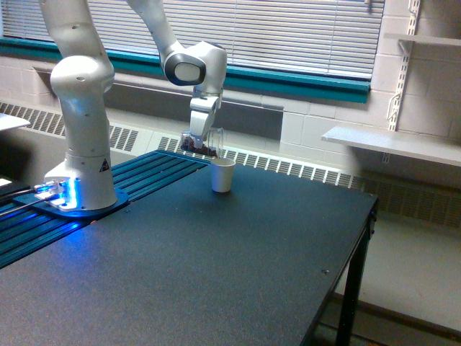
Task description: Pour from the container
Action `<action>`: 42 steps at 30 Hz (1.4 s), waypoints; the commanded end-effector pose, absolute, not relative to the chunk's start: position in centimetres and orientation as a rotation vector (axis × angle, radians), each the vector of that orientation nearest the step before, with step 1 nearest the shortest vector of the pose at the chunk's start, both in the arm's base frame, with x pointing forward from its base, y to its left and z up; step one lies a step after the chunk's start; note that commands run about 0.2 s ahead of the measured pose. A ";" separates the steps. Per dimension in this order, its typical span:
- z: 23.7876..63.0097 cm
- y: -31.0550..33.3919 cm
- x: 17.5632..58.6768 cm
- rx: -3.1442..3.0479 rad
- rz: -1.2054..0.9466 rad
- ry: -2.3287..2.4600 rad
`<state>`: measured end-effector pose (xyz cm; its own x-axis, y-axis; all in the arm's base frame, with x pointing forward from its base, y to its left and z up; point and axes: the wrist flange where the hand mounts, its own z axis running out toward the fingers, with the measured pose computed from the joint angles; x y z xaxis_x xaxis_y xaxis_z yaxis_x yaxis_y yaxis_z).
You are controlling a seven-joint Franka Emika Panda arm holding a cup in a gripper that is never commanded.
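The clear plastic cup (213,142) hangs in the air tipped over on its side, long axis close to level, its mouth facing the exterior view's right and slightly down, with dark bits showing at its base end. It sits just above the rim of the white paper cup (222,175), which stands upright near the far edge of the dark desk (216,267). The tool (199,143) pinches the clear cup from above.
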<state>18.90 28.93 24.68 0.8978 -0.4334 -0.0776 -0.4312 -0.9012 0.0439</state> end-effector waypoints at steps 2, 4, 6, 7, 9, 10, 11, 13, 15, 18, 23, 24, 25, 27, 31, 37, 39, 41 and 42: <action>24.9 28.9 19.2 3.043 -0.156 -0.625; 25.0 28.8 19.4 3.043 -0.157 -0.628; 25.1 28.6 19.5 3.039 -0.155 -0.629; 25.2 28.5 19.6 3.039 -0.153 -0.632; 25.4 28.4 19.8 3.035 -0.150 -0.633; 25.4 28.3 19.8 3.033 -0.151 -0.633; 25.5 28.3 19.8 3.033 -0.154 -0.634; 25.5 28.2 19.7 3.030 -0.164 -0.632; 25.5 28.2 19.5 3.027 -0.175 -0.627; 25.6 28.0 19.3 3.018 -0.183 -0.624; 25.7 27.7 19.3 3.010 -0.192 -0.618; 25.8 27.7 19.3 3.009 -0.196 -0.617; 25.8 27.7 19.2 3.008 -0.199 -0.616; 25.8 27.7 19.1 3.008 -0.211 -0.610; 25.8 27.5 18.9 3.001 -0.227 -0.604; 25.9 27.2 18.9 2.996 -0.241 -0.595; 26.0 27.2 18.9 2.996 -0.246 -0.590; 26.0 27.1 18.9 2.995 -0.251 -0.589; 26.0 27.0 19.0 2.991 -0.253 -0.589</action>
<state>18.95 27.19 25.81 0.9064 -0.4007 -0.1338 -0.3882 -0.9150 0.1103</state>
